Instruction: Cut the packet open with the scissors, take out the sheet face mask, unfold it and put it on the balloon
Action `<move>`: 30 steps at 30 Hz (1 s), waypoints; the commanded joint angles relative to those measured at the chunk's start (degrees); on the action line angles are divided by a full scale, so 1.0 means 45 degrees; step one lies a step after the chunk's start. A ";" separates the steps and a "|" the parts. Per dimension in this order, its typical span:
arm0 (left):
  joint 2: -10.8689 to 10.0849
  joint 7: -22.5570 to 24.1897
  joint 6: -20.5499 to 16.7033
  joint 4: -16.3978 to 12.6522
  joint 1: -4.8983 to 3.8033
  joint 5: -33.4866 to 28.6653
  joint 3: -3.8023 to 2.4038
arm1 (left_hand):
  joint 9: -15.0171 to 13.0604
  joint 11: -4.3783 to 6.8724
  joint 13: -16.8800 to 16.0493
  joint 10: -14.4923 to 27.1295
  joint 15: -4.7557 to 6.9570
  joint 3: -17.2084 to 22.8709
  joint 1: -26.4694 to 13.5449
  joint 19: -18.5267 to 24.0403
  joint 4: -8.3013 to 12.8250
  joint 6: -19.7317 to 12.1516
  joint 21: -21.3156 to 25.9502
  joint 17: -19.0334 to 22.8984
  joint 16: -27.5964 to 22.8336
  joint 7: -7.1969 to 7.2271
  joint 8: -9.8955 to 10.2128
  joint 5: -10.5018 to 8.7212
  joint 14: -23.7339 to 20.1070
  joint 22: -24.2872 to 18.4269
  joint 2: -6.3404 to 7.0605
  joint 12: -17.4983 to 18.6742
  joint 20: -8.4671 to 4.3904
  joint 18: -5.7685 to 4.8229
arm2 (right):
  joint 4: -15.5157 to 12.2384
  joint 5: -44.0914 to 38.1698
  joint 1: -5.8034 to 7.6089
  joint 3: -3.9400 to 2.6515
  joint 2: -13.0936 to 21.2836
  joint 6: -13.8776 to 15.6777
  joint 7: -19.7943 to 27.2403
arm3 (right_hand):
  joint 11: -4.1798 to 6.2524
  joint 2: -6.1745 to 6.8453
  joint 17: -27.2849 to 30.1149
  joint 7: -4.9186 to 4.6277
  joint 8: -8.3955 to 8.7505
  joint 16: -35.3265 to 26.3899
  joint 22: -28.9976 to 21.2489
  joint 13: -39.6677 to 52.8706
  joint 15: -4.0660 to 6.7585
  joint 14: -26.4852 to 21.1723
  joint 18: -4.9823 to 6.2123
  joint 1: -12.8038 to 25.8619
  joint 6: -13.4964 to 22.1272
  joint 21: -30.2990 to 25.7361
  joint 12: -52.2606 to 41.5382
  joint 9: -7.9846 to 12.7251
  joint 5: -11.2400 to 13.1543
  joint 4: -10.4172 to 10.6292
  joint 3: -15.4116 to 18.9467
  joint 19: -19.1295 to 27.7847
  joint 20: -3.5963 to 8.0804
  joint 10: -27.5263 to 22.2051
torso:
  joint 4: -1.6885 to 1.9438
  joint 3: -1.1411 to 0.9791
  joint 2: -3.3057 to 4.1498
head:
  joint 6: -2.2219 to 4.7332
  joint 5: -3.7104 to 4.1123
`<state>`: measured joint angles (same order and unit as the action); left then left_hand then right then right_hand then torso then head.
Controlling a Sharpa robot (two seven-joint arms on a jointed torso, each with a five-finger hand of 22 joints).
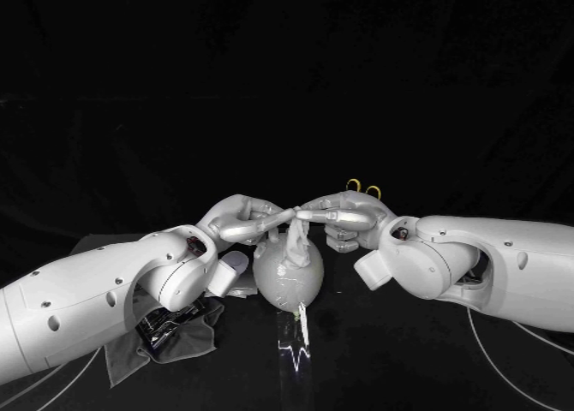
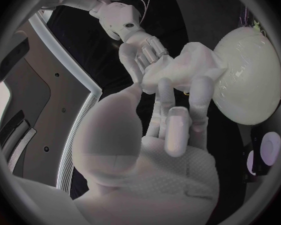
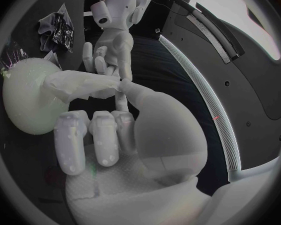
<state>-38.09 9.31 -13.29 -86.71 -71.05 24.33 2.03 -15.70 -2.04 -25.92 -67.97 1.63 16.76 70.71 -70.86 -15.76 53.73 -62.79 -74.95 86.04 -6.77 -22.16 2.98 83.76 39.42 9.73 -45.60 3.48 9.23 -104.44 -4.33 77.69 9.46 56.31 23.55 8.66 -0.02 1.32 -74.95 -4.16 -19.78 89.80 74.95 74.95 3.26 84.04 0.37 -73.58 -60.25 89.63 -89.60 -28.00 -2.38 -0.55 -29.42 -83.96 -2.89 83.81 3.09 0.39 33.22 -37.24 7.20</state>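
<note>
The left hand [image 1: 244, 219] and right hand [image 1: 340, 219] both pinch the bunched sheet face mask [image 2: 181, 67], which touches the balloon [image 1: 287, 278] just below their fingertips. Uneven pulling could tear the sheet or push the balloon out from under it.

I can read no writing, brand, number or sign anywhere here. The dark, shiny packet [image 1: 161, 328] lying at the near left may carry print, but it is too small and crumpled to make out.
</note>
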 commanded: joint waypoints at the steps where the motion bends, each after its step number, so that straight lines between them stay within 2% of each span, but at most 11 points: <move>1: 0.0050 0.0045 0.0096 -0.0016 -0.0022 -0.0476 -0.0019 | -0.0018 0.0008 -0.0041 0.0068 0.0038 -0.0001 0.0104 0.0107 -0.0103 0.0079 -0.0057 -0.0792 0.0071 0.0012 0.0044 -0.0051 0.0635 0.0068 -0.0043 -0.0086 0.0008 -0.0125 | -0.0015 -0.0027 0.0003 -0.0010 -0.0040 -0.0216 0.0166 | 0.0067 -0.0108 -0.3344 0.0048 -0.0094 0.0044 0.3345 0.3345 0.0084 0.1326 -0.0081 0.0014 -0.0078 0.0083 -0.0088 -0.0632 -0.0089 0.0009 -0.0079 -0.1341 0.0040 0.1376 | 0.0004 0.0002 0.0007 | -0.0005 -0.0005; 11: 0.0075 0.0259 0.0508 0.0007 -0.0022 -0.1138 -0.0019 | -0.0100 0.0062 -0.0177 0.0015 0.0069 0.0070 0.0535 0.0156 -0.0126 0.0283 -0.0296 -0.1066 0.0174 0.0066 0.0001 -0.0050 0.0729 0.0333 -0.0531 -0.0204 -0.0003 -0.0141 | 0.0069 -0.0069 0.0002 -0.0009 -0.0110 -0.0248 0.0123 | 0.0056 -0.0122 -0.3344 0.0039 -0.0181 0.0044 0.3345 0.3345 0.0075 0.1326 -0.0081 0.0073 -0.0023 0.0083 -0.0088 -0.0708 -0.0088 0.0025 -0.0118 -0.1341 0.0035 0.1376 | -0.0001 -0.0005 -0.0005 | -0.0033 0.0001; 14: 0.0086 0.0368 0.0604 0.0018 -0.0022 -0.1329 -0.0019 | -0.0137 0.0115 -0.0219 0.0012 0.0113 0.0263 0.1015 0.0185 0.0014 0.0372 -0.0406 -0.1157 0.0209 0.0120 -0.0011 -0.0049 0.0759 0.0458 -0.0781 -0.0209 -0.0027 -0.0148 | 0.0090 -0.0081 0.0002 -0.0009 -0.0135 -0.0264 0.0106 | 0.0055 -0.0123 -0.3344 0.0038 -0.0197 0.0044 0.3345 0.3345 0.0073 0.1326 -0.0081 0.0084 -0.0013 0.0083 -0.0088 -0.0722 -0.0088 0.0028 -0.0123 -0.1341 0.0034 0.1376 | -0.0005 -0.0007 -0.0003 | -0.0045 0.0004; 18: 0.0108 0.0504 0.0708 0.0022 -0.0022 -0.1606 -0.0019 | -0.0164 0.0136 -0.0242 0.0009 0.0131 0.0371 0.1264 0.0210 0.0055 0.0434 -0.0491 -0.1206 0.0227 0.0144 -0.0013 -0.0048 0.0772 0.0554 -0.0918 -0.0191 -0.0043 -0.0158 | 0.0118 -0.0125 0.0002 -0.0008 -0.0165 -0.0280 0.0086 | 0.0054 -0.0121 -0.3344 0.0037 -0.0212 0.0044 0.3345 0.3345 0.0072 0.1326 -0.0081 0.0094 0.0000 0.0083 -0.0088 -0.0736 -0.0088 0.0029 -0.0128 -0.1341 0.0033 0.1376 | -0.0007 -0.0003 -0.0001 | -0.0059 0.0013; 30: 0.0143 0.0625 0.1004 0.0041 -0.0022 -0.2496 -0.0020 | -0.0217 0.0169 -0.0273 0.0005 0.0159 0.0576 0.1773 0.0274 0.0234 0.0490 -0.0657 -0.1239 0.0241 0.0177 0.0014 -0.0048 0.0775 0.0737 -0.0999 -0.0118 -0.0067 -0.0174 | 0.0223 -0.0220 0.0002 -0.0008 -0.0215 -0.0273 0.0051 | 0.0052 -0.0118 -0.3344 0.0036 -0.0231 0.0044 0.3345 0.3345 0.0070 0.1326 -0.0081 0.0108 0.0018 0.0083 -0.0088 -0.0756 -0.0089 0.0030 -0.0133 -0.1341 0.0031 0.1376 | -0.0002 -0.0002 -0.0004 | -0.0080 0.0012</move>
<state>-37.65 10.72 -10.67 -86.34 -71.03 15.74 2.06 -16.58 -1.63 -27.07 -67.99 1.85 19.08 78.31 -70.00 -14.70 55.37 -65.35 -74.95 86.82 -5.95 -22.14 2.99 83.98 42.63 5.18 -46.28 3.08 8.79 -103.52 -4.57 77.72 9.43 55.43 23.33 8.55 -0.03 1.05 -74.92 -4.02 -20.21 89.80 74.93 74.93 3.25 84.02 0.37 -73.26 -60.01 89.75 -89.68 -28.00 -2.51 -0.32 -29.63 -83.86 -2.99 83.80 3.08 0.37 33.22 -37.58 7.26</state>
